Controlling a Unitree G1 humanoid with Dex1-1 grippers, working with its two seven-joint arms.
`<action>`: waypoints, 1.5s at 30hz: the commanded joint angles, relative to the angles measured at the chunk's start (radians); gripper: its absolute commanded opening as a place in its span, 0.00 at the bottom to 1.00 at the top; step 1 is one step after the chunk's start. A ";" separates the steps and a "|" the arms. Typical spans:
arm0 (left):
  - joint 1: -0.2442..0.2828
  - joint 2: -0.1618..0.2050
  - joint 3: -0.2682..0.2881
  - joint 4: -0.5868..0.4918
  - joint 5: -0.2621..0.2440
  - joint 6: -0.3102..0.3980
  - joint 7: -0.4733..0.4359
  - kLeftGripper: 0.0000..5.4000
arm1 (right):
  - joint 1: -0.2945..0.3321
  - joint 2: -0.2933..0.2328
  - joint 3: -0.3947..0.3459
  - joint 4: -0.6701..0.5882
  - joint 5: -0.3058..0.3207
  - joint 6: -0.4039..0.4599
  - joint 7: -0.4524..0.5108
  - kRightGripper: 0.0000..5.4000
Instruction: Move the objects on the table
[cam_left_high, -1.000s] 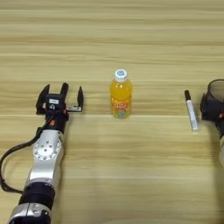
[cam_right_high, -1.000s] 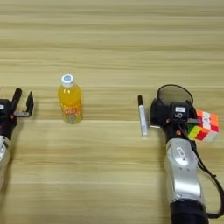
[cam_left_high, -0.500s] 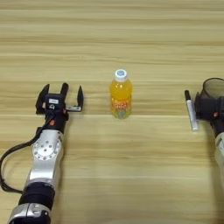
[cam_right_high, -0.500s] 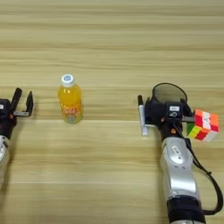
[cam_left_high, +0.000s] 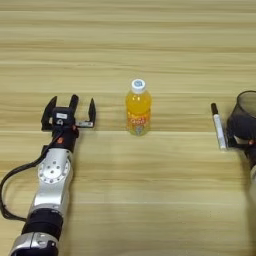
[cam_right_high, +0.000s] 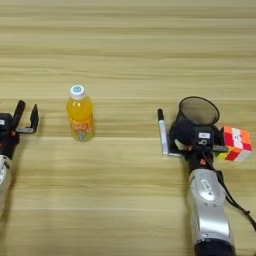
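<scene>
Orange juice bottle (cam_left_high: 138, 108) with its white cap stands upright near the middle of the wooden table (cam_left_high: 150, 45), and we take it as our landmark. Nearest us, our two silver arms reach up from the bottom edge on either side of it. Our left gripper (cam_left_high: 68, 111) rests on the table well to the bottle's left, its black fingers spread apart around nothing. Our right gripper (cam_right_high: 192, 136) lies well to the bottle's right; we cannot tell how its fingers stand. A white marker with a black cap (cam_right_high: 162, 134) lies flat just left of that gripper, between it and the bottle. A multicoloured puzzle cube (cam_right_high: 235, 143) sits beyond the gripper's right side. Slightly farther back, a black mesh cup (cam_right_high: 199, 110) stands upright right behind the right gripper.
</scene>
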 joint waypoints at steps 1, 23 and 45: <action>-0.006 -0.004 -0.004 0.006 0.008 -0.003 0.006 1.00 | 0.055 0.028 -0.001 -0.070 0.012 0.046 -0.017 1.00; -0.007 -0.009 -0.004 0.012 0.008 -0.005 0.010 1.00 | 0.235 0.081 0.116 -0.465 -0.056 0.261 -0.015 1.00; -0.052 -0.004 0.000 0.095 0.006 -0.037 0.008 1.00 | 0.264 0.040 -0.016 -0.753 -0.060 0.291 -0.047 1.00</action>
